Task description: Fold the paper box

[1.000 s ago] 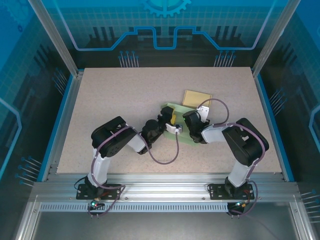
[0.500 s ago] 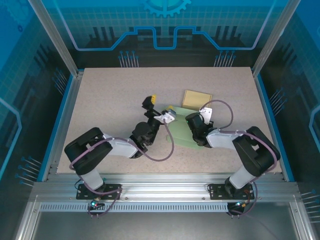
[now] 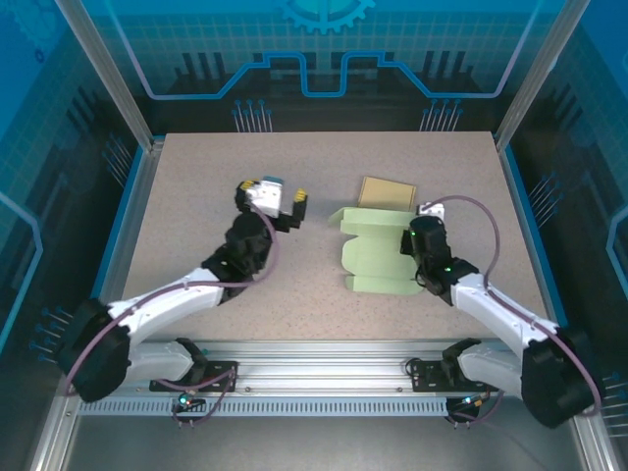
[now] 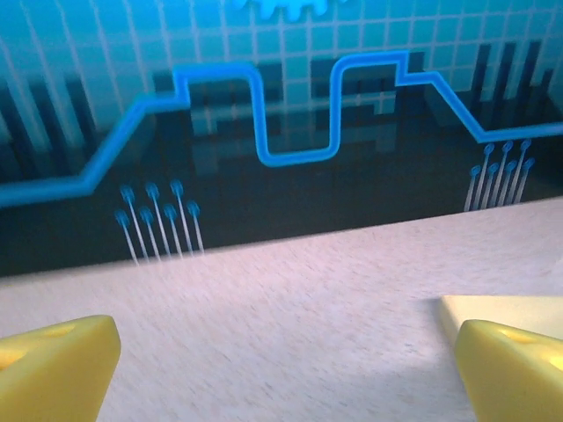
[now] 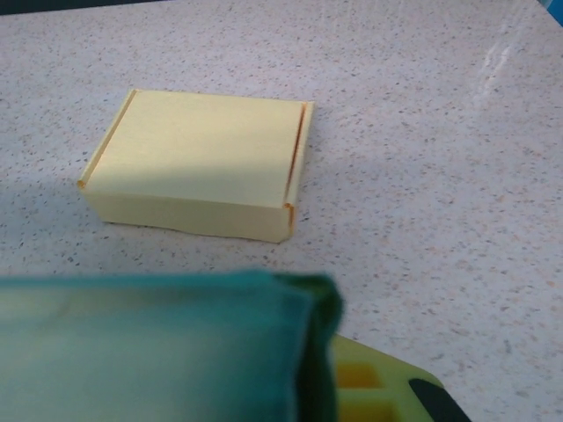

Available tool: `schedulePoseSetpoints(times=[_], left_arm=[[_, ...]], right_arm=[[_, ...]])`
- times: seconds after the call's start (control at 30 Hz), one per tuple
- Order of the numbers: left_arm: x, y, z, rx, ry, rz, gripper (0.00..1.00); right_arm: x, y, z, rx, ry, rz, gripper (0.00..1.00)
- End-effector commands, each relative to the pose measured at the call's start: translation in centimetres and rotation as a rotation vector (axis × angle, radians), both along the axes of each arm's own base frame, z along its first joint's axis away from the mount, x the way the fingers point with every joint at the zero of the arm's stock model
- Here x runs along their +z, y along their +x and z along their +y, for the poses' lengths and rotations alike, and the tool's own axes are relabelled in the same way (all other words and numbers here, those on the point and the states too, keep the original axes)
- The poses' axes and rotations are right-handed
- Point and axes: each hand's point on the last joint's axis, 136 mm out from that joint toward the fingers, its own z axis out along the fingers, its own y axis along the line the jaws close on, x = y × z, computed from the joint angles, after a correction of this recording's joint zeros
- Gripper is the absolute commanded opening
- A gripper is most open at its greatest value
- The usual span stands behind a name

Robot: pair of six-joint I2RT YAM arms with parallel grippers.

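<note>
Green paper box blank [image 3: 373, 253] held up unfolded over the speckled surface [image 3: 196, 167], right of centre, mostly flat, with small tabs jutting from its left edge. Just past its far edge, a folded-up cream paper box [image 3: 386, 191], closed and clearly smaller than the blank. Touching the blank or merely beside it: hard to tell from above.

Left claw [image 3: 272, 191] well apart from the blank, off to its left over bare surface, at the end of an arm stretched forward from the near left corner. Aimed toward the blue patterned back wall [image 4: 264, 132]. Spread wide: yellow fingertips [image 4: 53, 365] at the two lower corners of the left wrist view, with bare speckled surface between them. Gripping no object.

Right claw [image 3: 419, 243] at the right-hand edge of the blank, at the end of an arm stretched forward from the near right corner. Narrow, pinched down on the blank's right flap as far as the views show. In the right wrist view, green paper [image 5: 149, 343] very close to the lens across the lower left, blurred, its right end rounded over like a raised fold. One lime-yellow finger pad [image 5: 374, 391] just beneath that fold at the bottom edge. Beyond it, in the same view, the cream paper box [image 5: 198, 167] sitting square on the surface with a thin seam near its right end, apart from the claw.
</note>
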Motion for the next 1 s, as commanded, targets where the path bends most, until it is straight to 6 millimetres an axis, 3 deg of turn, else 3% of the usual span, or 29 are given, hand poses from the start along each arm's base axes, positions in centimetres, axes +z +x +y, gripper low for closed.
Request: schedulePoseSetpoints(times=[0.0,0.2,0.4,0.6,0.8,0.97], left_arm=[[-4.3,-1.7,-0.6,-0.146,-0.307,0.277,0.99],[-3.8,-2.6,-2.2,-0.232,-0.417,0.355,0.99],[-3.1,-2.7,-6.4,-0.404,-0.515,0.408,0.99],[-2.7,-3.3,-12.2,-0.501,-0.339,0.382,0.99],[-2.6,-3.2,-14.2,-0.506,-0.321,0.366,0.99],[-4.0,-3.8,-14.9,-0.482,-0.223,0.398,0.99]], right_arm=[[-0.8,-1.5,0.5,0.106,0.069,0.062,0.0],[-0.9,-1.3,0.5,0.138,0.086,0.054,0.0],[-0.8,-1.4,1.4,0.192,0.1,0.048,0.0],[-0.2,-1.8,1.3,0.205,0.094,-0.006,0.0],[-0.1,-1.8,1.3,0.207,0.094,-0.011,0.0],[-0.1,-1.9,1.0,0.196,0.094,-0.014,0.0]])
